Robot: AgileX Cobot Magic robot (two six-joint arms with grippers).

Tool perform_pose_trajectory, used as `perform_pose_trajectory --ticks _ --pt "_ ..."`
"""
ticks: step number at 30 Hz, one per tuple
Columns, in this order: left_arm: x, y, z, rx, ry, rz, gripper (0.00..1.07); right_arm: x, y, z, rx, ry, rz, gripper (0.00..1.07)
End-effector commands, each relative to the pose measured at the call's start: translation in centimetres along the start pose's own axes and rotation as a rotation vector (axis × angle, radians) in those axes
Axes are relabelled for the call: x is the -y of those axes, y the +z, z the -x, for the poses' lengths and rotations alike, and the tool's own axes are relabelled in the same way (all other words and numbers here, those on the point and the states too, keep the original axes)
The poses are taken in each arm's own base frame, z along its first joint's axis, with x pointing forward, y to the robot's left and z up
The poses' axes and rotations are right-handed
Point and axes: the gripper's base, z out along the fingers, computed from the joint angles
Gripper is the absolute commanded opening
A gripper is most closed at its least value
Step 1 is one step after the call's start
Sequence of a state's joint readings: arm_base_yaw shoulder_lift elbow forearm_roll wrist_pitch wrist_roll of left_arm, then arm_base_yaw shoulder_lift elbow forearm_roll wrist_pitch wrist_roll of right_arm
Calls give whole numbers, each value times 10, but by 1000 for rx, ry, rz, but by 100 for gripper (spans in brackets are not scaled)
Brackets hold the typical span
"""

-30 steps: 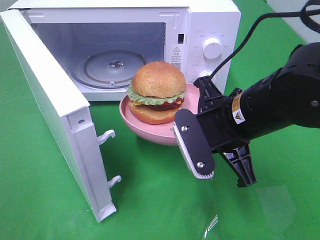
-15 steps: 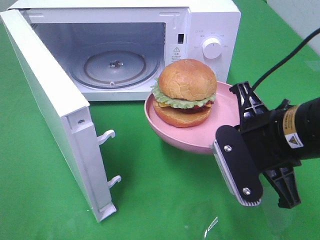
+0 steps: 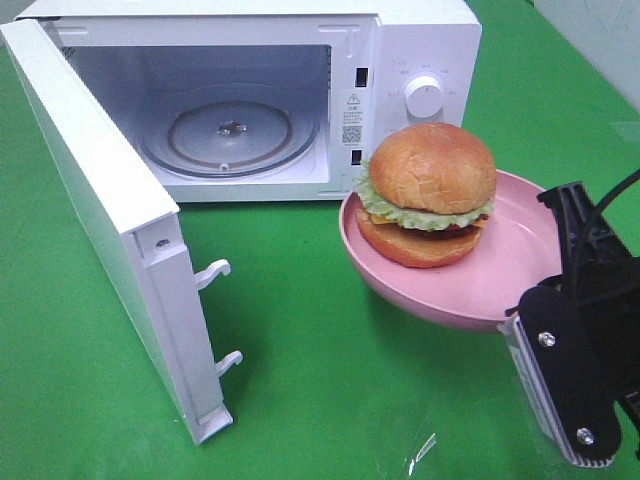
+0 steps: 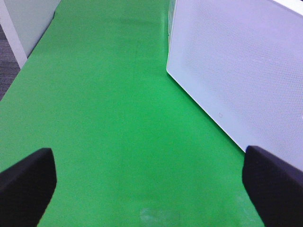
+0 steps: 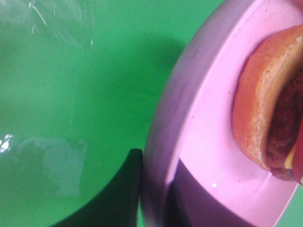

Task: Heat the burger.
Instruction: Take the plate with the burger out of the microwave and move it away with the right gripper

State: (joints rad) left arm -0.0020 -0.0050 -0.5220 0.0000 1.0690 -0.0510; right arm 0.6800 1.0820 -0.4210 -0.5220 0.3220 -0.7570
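The right gripper (image 3: 568, 330) is being cut off by the edge of the high picture, so its arm is not being shown. Its fingertips are being hidden by the rim of the pink dish (image 3: 450, 300). In the right wrist view, the burger (image 5: 272, 123) is being cut off, and only a slice of bun and patty is being seen. The left gripper (image 4: 151, 189) is being shown only as two dark, blurry finger ends at the corners. The microwave door (image 4: 236, 80) is being cut off there too.
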Motion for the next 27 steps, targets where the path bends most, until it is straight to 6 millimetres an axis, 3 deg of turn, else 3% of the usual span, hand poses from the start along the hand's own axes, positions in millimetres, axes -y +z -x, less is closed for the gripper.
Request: perform_pose_trajectory --ticks 1,17,27 --pt "0 -2 -2 11 3 2 100 1 -12 -4 -3 25 -63 0" --pt "0 -2 -2 11 3 2 100 -8 -27 -30 -242 248 -67 0" --pt "0 -2 -2 11 3 2 100 -12 -30 -40 -352 546 -96 0"
